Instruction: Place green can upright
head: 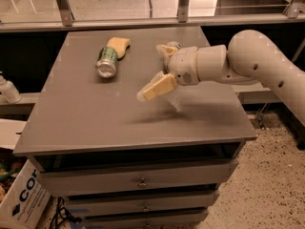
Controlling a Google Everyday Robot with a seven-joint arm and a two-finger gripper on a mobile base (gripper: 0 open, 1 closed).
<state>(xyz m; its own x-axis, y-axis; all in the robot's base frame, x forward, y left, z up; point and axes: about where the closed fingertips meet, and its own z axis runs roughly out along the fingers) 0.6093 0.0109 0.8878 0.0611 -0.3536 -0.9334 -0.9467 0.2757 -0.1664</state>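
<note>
The biggest thing I have in front of me is the grey bench (95, 113), a flat top over a stack of drawers (143, 180) with small pulls. My arm (257, 56) comes in from the right side of the view, a thick pale tube that reaches over the bench's right half and narrows into the wrist.

At its tip the end effector (150, 72) hangs above the middle of the bench top. Its two yellowish fingers are spread wide with nothing between them. One finger (157, 86) angles down and toward the view's left, with its tip low over the surface, though I cannot tell whether it touches. The other sits higher and farther back. A soft shadow lies on the bench just below and in front of the end effector.

Down at the floor, well below and to the view's left of the end effector, I see a cardboard box (19, 199) with dark lettering.

The green can (106, 61) is not upright. It lies on its side on the bench, apart from the end effector, to the view's left of it and a little farther back. Its silver end faces me.

A small yellow object (119, 46) lies at the can's far end, touching it or just beside it. I cannot make out what it is.
</note>
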